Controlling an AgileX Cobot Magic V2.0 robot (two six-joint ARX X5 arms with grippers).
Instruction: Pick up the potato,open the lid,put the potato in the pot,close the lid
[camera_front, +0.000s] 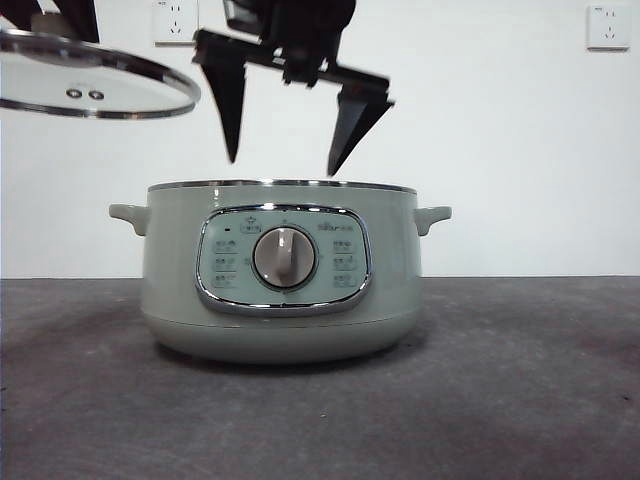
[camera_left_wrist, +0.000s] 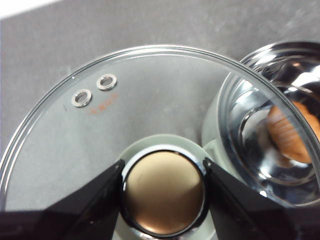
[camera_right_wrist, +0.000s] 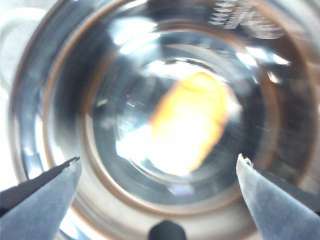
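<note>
now, pot (camera_front: 280, 290) sits on the dark grey table (camera_front: 520, 400), control panel and round dial (camera_front: 285, 257) facing the front camera, lid off. potato (camera_right_wrist: 187, 122) lies on the shiny inner floor of the pot, seen blurred and overexposed in the right wrist view; also glimpsed through the glass in the left wrist view, orange-brown, against the steel wall.

right gripper (camera_front: 280, 165) hangs directly above the pot's open mouth, jaws spread wide, nothing between them, tips just above the rim and clear of it.

left gripper (camera_left_wrist: 162, 192) has its two jaws pressed against either side of the knob (camera_left_wrist: 162, 192) of the lid (camera_front: 95, 85). lid is held in the air, up and to one side of the pot, roughly level, slightly tilted. two small vent holes (camera_left_wrist: 94, 90) visible in the glass. lid's edge overlaps the pot's rim in the left wrist view.

two wall sockets (camera_front: 608, 27) on the white wall behind.
</note>
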